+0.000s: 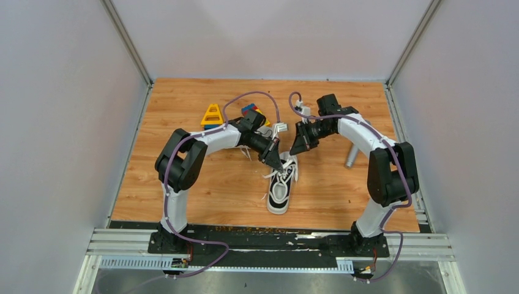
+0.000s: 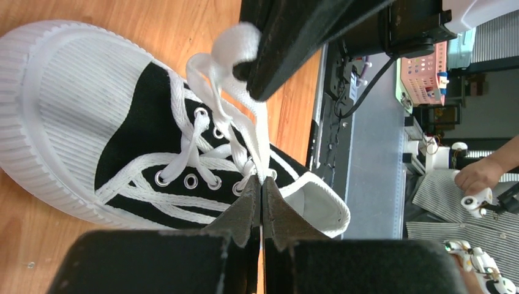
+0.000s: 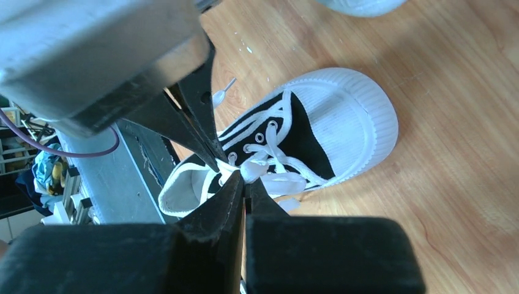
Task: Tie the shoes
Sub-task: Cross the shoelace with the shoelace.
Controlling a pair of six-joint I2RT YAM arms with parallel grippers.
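Right in the middle of the wooden table (image 1: 202, 184), between the two arms: one small black canvas shoe (image 1: 278, 193), standing on its sole. White ribbed toe cap (image 2: 67, 92), white rubber rim, white stripes along the side, silver eyelets. White laces (image 2: 211, 79) crossed through the eyelets, then standing up off the tongue in loose strands.

Left gripper (image 2: 262, 205) pinched shut on a strand just above the top eyelets, close to the shoe's opening. Right gripper (image 3: 245, 190) clamped tight too, holding a folded loop of lace up above the shoe. Tips of the two almost meeting over the lacing.

Both arms elbowed high and outward, forearms reaching in toward each other and angled down at the shoe. Off behind the left arm, colourful toy blocks (image 1: 212, 116); out beside the right arm, a grey cylinder (image 1: 352, 158) on the boards.
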